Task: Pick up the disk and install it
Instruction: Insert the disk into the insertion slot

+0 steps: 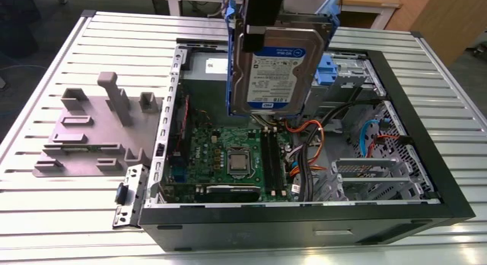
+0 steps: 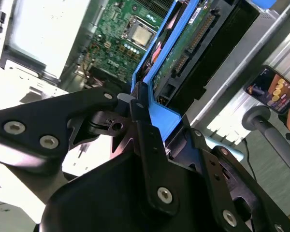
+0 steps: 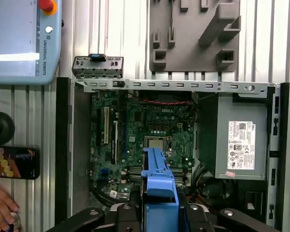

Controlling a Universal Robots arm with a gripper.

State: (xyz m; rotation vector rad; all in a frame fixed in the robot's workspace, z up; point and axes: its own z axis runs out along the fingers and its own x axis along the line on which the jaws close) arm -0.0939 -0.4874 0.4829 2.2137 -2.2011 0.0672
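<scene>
Our gripper (image 2: 133,104) is clamped shut on the bright blue plastic bracket of the disk (image 1: 278,65). The disk hangs upright just below it, held clear, we judge, to pass over the open black computer case (image 1: 304,219). The disk is flat silver-grey metal with a smooth white-and-blue label. Below it lies the green motherboard (image 1: 220,151).

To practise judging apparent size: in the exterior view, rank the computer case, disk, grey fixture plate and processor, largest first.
1. computer case
2. grey fixture plate and disk: look alike; the raised disk may be nearer the camera, so unranked
3. processor
</scene>
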